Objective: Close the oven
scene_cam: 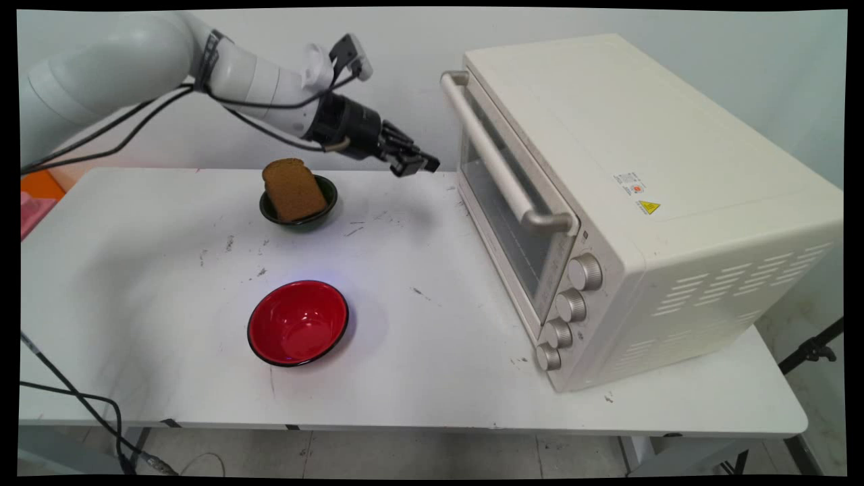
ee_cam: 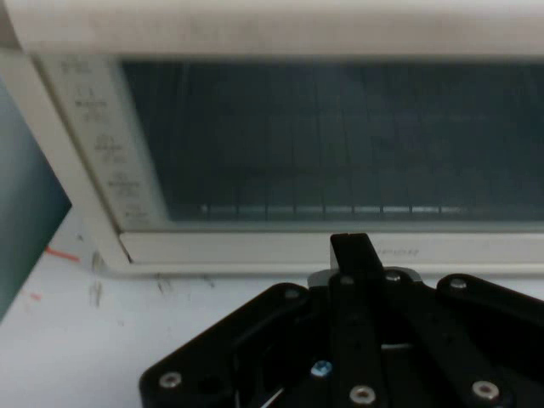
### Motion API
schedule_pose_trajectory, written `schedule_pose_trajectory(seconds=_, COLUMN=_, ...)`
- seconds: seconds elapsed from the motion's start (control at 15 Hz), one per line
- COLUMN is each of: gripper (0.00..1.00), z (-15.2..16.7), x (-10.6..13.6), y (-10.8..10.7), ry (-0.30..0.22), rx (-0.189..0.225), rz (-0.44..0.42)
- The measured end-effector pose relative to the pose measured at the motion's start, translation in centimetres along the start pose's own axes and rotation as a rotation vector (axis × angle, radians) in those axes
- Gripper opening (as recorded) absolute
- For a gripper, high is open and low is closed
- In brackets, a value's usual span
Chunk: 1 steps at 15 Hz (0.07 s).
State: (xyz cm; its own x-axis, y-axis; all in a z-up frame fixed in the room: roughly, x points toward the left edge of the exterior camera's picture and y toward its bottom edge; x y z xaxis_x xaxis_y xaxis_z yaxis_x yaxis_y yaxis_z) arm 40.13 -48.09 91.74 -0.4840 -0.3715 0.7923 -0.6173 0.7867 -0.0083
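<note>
My gripper (scene_cam: 425, 163) hangs above the back of the table, pointing at the cream toaster oven (scene_cam: 628, 196), a short way left of its shut glass door (scene_cam: 506, 223). The fingers are shut with nothing between them; in the hand view they meet in one black tip (ee_cam: 353, 255) before the oven door (ee_cam: 340, 136). The door's handle bar (scene_cam: 499, 162) runs along the door's top edge. Behind and left of the gripper, a slice of brown bread (scene_cam: 293, 189) leans in a small dark bowl (scene_cam: 324, 202).
A red bowl (scene_cam: 298, 322) with a black rim stands empty at the table's middle front. Several knobs (scene_cam: 570, 304) line the oven's near end. Black cables hang from the arm at the left, and one trails off the table's (scene_cam: 135, 270) front left corner.
</note>
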Motion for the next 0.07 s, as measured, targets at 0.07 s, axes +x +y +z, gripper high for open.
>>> schedule_pose_trajectory(seconds=0.07, gripper=0.00, z=-0.38, x=0.52, y=-0.13, ry=0.010, rx=-0.002, rz=0.006)
